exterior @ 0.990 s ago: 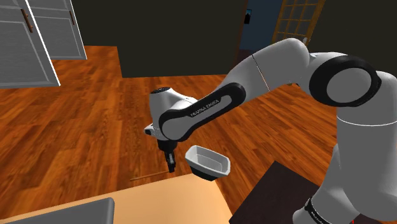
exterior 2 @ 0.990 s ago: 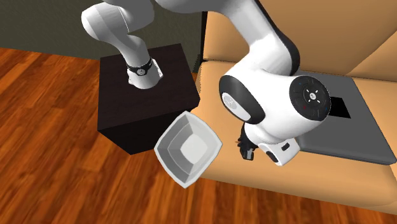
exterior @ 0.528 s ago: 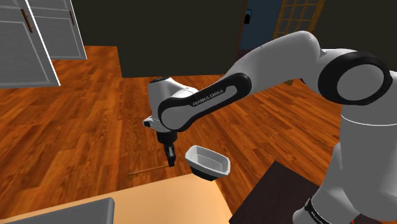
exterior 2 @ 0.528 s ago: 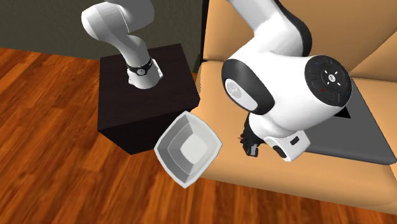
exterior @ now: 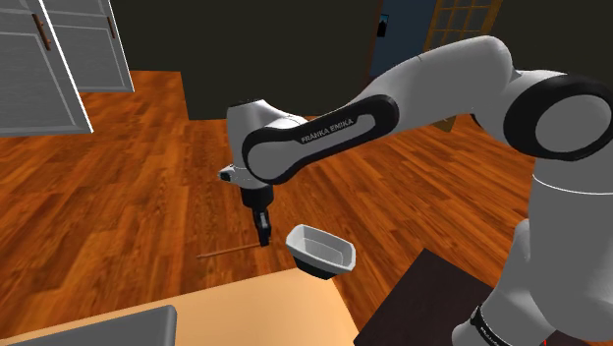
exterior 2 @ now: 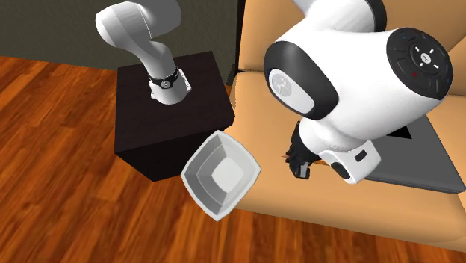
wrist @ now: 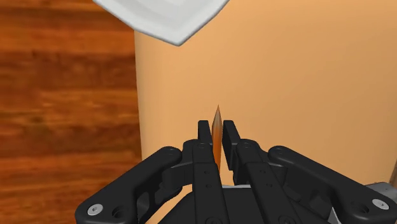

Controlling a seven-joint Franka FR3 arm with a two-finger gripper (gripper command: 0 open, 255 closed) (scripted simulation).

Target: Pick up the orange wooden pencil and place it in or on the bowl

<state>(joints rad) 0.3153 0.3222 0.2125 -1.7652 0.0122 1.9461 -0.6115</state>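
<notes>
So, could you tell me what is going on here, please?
The white arm has picked up the orange pencil. Its black fingers are shut on it, and the pencil sticks out sideways from them, apparently lifted clear of the tan surface. The white bowl sits close by at that surface's edge, with nothing in it; the pencil has not yet been brought over it.
</notes>
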